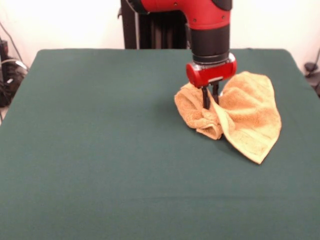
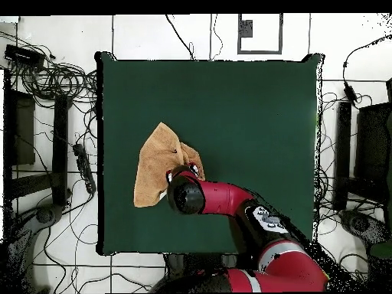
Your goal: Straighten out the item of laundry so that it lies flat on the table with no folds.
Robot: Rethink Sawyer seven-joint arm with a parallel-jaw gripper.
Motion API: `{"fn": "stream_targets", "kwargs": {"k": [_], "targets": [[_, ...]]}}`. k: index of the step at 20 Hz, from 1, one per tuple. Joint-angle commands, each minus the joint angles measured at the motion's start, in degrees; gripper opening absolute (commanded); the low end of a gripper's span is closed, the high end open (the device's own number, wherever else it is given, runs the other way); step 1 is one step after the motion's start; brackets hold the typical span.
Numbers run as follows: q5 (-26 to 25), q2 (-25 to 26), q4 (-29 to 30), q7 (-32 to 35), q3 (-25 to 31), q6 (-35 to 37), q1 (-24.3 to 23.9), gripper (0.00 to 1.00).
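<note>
On the table [image 1: 100, 165], toward its right side in my front view, the towel [image 1: 250, 115] is lying crumpled, folded over itself, with one corner pointing toward the near edge. My gripper [image 1: 210, 102] is standing upright over the towel's bunched middle, its dark fingers [image 1: 206, 99] sitting narrow and pinching a raised fold of the towel. From overhead, I am seeing the towel [image 2: 157, 164] sitting near the table's left edge, the arm [image 2: 230, 200] covering part of it.

The red and black arm [image 1: 207, 30] reaches straight down, its gripper [image 1: 210, 98] pointing vertically with the two dark fingers [image 1: 205, 98] set close together, nearly closed.
</note>
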Motion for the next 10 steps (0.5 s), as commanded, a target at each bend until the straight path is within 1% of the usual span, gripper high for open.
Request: {"fn": "stream_targets", "kwargs": {"k": [1,7,10], "targets": [[-1.4,5.3,-5.9,8.9,5.0,-3.4,0.6,0.0],[-1.3,5.2,-6.0,8.4,4.8,-2.2,0.6,0.0],[-1.4,5.0,-5.1,8.9,4.9,-2.8,0.4,0.0]]}}
